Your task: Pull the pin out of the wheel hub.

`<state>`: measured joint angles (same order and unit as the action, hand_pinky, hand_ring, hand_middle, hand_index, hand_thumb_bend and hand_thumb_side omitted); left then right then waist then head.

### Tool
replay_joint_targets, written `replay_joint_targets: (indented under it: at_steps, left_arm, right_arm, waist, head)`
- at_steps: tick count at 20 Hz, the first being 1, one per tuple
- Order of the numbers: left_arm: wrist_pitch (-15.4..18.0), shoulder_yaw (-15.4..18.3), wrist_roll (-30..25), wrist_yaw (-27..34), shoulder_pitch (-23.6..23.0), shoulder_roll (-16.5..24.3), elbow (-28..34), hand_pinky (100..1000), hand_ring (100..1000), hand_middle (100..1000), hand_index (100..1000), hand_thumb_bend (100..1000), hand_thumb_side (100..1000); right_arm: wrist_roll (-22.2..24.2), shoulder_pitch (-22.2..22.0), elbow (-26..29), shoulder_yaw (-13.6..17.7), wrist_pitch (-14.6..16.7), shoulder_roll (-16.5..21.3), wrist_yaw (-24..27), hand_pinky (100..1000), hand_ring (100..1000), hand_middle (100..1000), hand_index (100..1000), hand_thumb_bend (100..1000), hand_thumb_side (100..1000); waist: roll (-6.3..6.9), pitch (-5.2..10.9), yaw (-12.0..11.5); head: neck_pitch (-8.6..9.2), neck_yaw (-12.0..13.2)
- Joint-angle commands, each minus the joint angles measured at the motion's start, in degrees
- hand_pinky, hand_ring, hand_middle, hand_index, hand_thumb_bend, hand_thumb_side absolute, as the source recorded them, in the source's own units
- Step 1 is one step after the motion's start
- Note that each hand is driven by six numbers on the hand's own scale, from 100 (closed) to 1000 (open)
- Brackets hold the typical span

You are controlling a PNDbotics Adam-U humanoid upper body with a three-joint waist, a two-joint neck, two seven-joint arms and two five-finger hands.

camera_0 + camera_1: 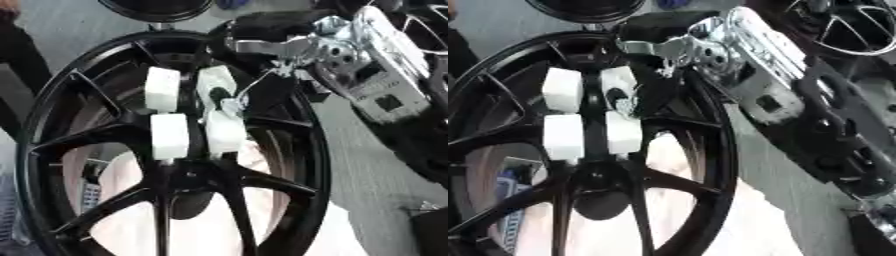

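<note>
A black multi-spoke wheel hub [52,125] fills the left and middle of both views. My right arm [376,75], silver and black, comes in from the upper right. My right hand [188,112] lies over the upper spokes. Its fingers [169,136] slant down toward the hub's centre [188,172], and their tips end just above it. A small silvery piece [230,106] shows between the fingers; I cannot tell whether it is the pin. A dark round shape [601,202] sits just below the centre. The thumb is hidden. My left hand shows in neither view.
A second black wheel [859,30] stands at the upper right, and another dark rim [157,7] at the top edge. A pale surface [210,225] shows through the spokes. Grey floor [367,165] lies to the right. A dark-clothed person [17,55] stands at the left edge.
</note>
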<state>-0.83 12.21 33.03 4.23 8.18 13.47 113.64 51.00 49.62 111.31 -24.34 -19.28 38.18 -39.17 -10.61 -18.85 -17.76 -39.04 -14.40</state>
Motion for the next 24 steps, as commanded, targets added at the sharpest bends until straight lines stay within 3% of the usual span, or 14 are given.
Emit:
replay_joint_targets:
  at_steps: [1,17,24]
  left_arm:
    - [0.1,0.0,-0.3,0.1,0.4,0.3,0.9,796,561,656,781,167,447]
    - [0.1,-0.4,-0.8,0.3,0.9,-0.3,0.9,799,560,658,783,148,463]
    - [0.1,-0.5,-1.0,0.4,1.0,-0.4,0.9,800,560,657,782,142,468]
  right_arm:
    - [1.0,0.7,-0.1,0.7,-0.4,1.9,0.3,958,900,866,898,100,395]
    - [1.0,0.0,-0.6,0.9,0.2,2.9,2.1,943,895,857,892,100,363]
    - [0.2,0.1,0.0,1.7,-0.1,2.6,1.7,917,837,764,827,100,329]
  waist:
    - [0.98,0.68,0.0]
    - [1.09,-0.84,-0.4]
    - [0.70,-1.13,-0.6]
  head:
    - [0.88,-0.2]
    - [1.35,-0.8]
    - [1.70,-0.9]
